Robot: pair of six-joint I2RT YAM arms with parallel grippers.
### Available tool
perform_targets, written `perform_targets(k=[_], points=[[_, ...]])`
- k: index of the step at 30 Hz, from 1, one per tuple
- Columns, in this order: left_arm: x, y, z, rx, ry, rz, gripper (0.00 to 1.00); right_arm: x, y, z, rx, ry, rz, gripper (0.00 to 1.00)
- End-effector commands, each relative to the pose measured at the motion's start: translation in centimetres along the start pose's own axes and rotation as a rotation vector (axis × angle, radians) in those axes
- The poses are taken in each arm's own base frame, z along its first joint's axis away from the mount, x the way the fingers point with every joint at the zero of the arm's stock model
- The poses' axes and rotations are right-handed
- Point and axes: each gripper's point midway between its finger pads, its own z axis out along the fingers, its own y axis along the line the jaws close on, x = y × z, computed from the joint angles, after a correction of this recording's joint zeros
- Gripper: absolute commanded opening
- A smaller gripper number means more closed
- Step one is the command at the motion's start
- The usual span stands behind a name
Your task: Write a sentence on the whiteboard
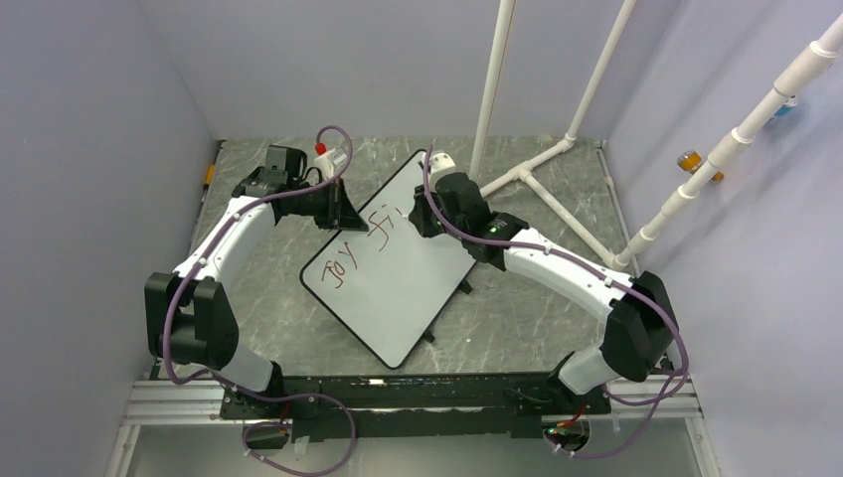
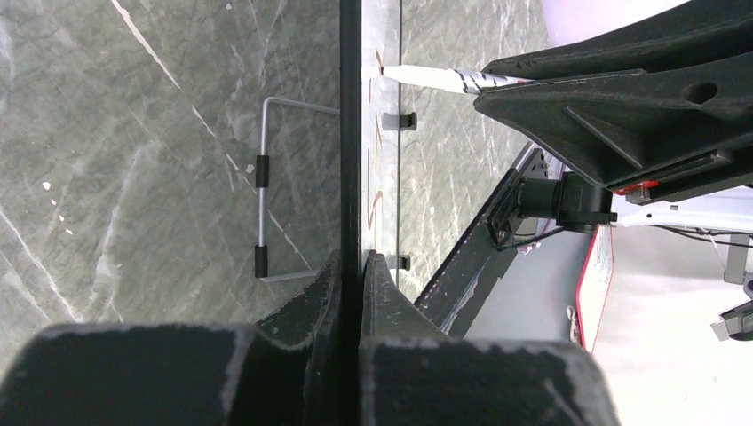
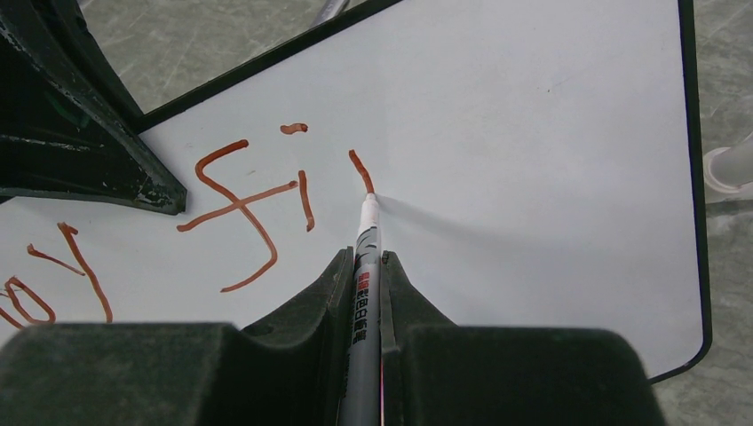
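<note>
The left end effector (image 2: 360, 282) is pinched on the left rim of the whiteboard (image 1: 398, 288), which rests diagonally on the desk (image 1: 527, 318). The sentence (image 3: 244, 209) on the whiteboard reads "joy fi". From the whiteboard's right side, the right end effector (image 3: 364, 271) grips a marker (image 3: 367, 232), tip touching the whiteboard.

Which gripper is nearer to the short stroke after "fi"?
Right. The right gripper holds the marker, its tip at the short stroke's end; the left gripper clamps the whiteboard edge, beyond the "f".
</note>
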Motion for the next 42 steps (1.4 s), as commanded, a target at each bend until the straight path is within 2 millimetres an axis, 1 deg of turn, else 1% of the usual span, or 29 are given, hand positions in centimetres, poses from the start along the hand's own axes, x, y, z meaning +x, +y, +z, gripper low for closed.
perform_targets(k=[1,4,8,14,18,25,33,38,42], points=[[-2.7,-0.6,-1.1,-0.040,-0.091,0.178,0.00,-2.0,1.1,0.1,-0.034,-0.027,0.003,0.00],[-2.6,-0.6,-1.1,-0.039,-0.090,0.177,0.00,-3.1,1.1,0.5,-0.023,-0.041,-0.006,0.00],[-2.6,-0.6,-1.0,-0.039,-0.087,0.177,0.00,-3.6,0.9,1.1,-0.008,-0.044,-0.013,0.00],[-2.6,-0.6,-1.1,-0.042,-0.090,0.180,0.00,-3.5,-0.1,1.8,0.020,-0.032,-0.007,0.00],[-2.6,-0.7,-1.2,-0.041,-0.093,0.182,0.00,-2.8,-0.6,1.8,0.030,-0.016,-0.008,0.00],[-2.6,-0.7,-1.1,-0.043,-0.091,0.183,0.00,-1.4,-0.7,1.1,0.019,0.008,0.009,0.00],[-2.7,-0.6,-1.1,-0.044,-0.091,0.183,0.00,-1.4,-0.8,-0.1,0.020,0.006,0.010,0.00],[-2.7,-0.6,-1.1,-0.044,-0.091,0.183,0.00,-2.3,-0.9,-0.8,0.027,-0.015,0.008,0.00],[-2.6,-0.6,-1.1,-0.044,-0.090,0.182,0.00,-4.2,-0.8,-1.6,0.026,-0.061,0.008,0.00]])
